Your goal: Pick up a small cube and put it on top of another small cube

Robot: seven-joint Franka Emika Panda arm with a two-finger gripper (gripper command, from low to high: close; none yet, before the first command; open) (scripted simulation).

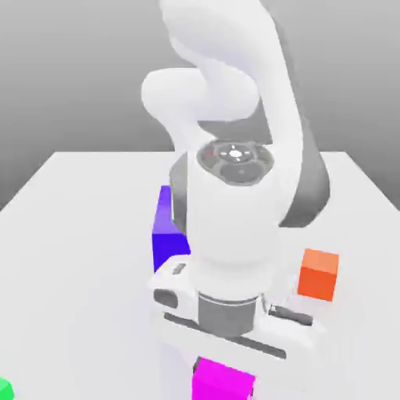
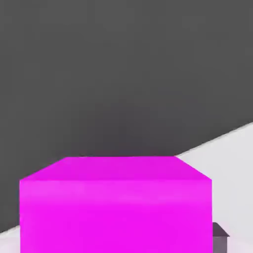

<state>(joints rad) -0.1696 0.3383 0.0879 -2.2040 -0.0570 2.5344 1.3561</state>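
We see the small glossy magenta-pink cube (image 1: 223,381) directly below the white arm's gripper (image 1: 226,355), at the near edge of the white table (image 1: 70,234) in the exterior view, and it looms close in the hand view (image 2: 116,210); whether the gripper is spread or closed on it we cannot tell. We judge it light, rigid and somewhat slick, best pinched across two opposite flat sides near mid-height. The orange cube (image 1: 319,273) sits toward the exterior view's right, across the arm from the tall blue-violet block (image 1: 168,234).
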